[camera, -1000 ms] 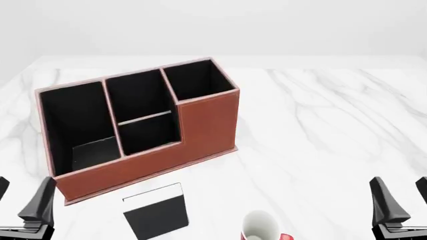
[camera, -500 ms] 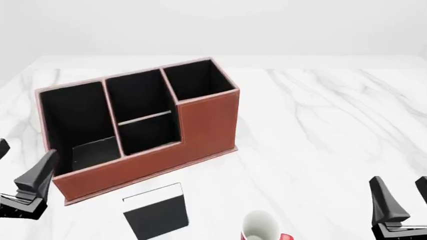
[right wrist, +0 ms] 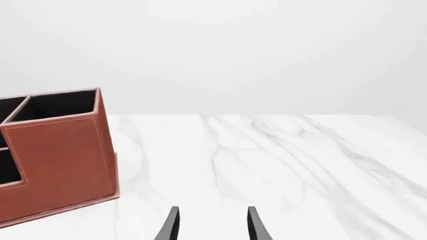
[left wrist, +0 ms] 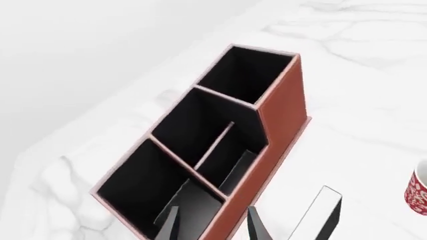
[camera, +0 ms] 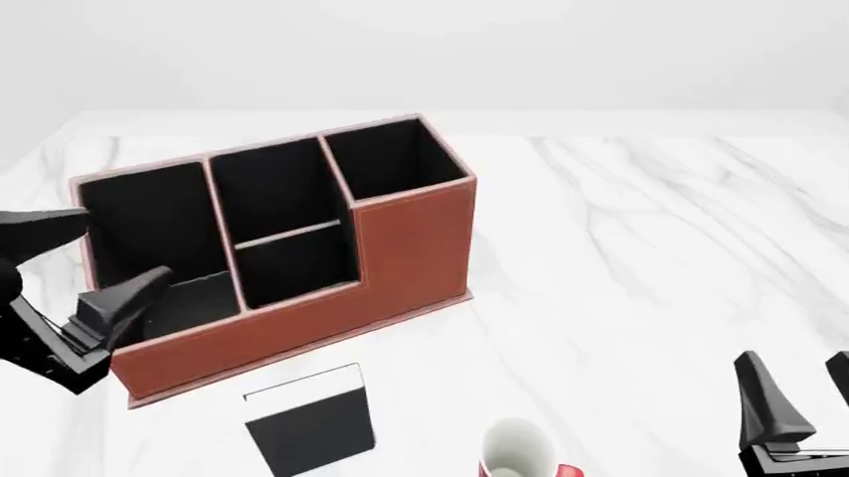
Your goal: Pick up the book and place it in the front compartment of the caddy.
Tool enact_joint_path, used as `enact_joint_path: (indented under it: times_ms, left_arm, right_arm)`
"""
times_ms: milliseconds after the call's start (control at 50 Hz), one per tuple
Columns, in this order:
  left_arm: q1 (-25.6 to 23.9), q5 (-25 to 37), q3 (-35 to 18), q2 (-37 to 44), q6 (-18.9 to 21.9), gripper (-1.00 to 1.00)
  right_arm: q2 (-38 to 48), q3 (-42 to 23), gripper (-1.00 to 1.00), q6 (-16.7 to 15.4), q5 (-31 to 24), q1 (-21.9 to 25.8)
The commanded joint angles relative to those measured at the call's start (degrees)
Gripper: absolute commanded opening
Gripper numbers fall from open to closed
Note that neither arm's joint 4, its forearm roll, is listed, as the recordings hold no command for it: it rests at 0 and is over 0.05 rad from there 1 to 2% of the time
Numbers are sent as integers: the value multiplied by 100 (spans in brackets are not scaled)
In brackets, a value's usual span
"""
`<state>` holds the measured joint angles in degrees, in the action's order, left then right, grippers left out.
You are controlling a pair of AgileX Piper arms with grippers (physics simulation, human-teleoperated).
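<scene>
Since the earlier frame, only the left gripper (camera: 80,263) has moved, rising beside the caddy (camera: 412,248); both jaws are spread, empty. Right gripper (camera: 796,393): parked, released. Book (camera: 308,421) stands on edge on the table before the caddy, nearer the left arm, long axis pointing roughly away from the arms. Mug (camera: 522,453) is cropped.

1 caddy (camera: 398,253), 1 book (camera: 309,422), 1 mug (camera: 522,452), 2 arms.
</scene>
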<state>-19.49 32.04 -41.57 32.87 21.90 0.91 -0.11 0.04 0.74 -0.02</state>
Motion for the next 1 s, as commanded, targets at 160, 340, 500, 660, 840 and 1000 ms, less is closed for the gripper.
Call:
enact_joint_path:
  times_ms: [160,340,500,660,840,1000]
  left_arm:
    - [-483,1379,-1023,849,979,100]
    - [-684,2003,-1549,1237,1342,100]
    - [-769,2794,-2403,1831,1552,100]
    - [-855,3216,-2507,2231,1892,100]
    - [-738,3730,-2596,2536,2231,100]
    - [-1324,3786,-2934,3125,1520,100]
  right_arm:
    - [-19,2,100,0,-15,1]
    - [-17,2,100,-1,-15,3]
    - [-17,2,100,-1,-15,1]
    - [-18,2,100,-2,-15,2]
    - [-19,2,100,-1,-15,1]
    - [-18,2,100,-2,-15,-1]
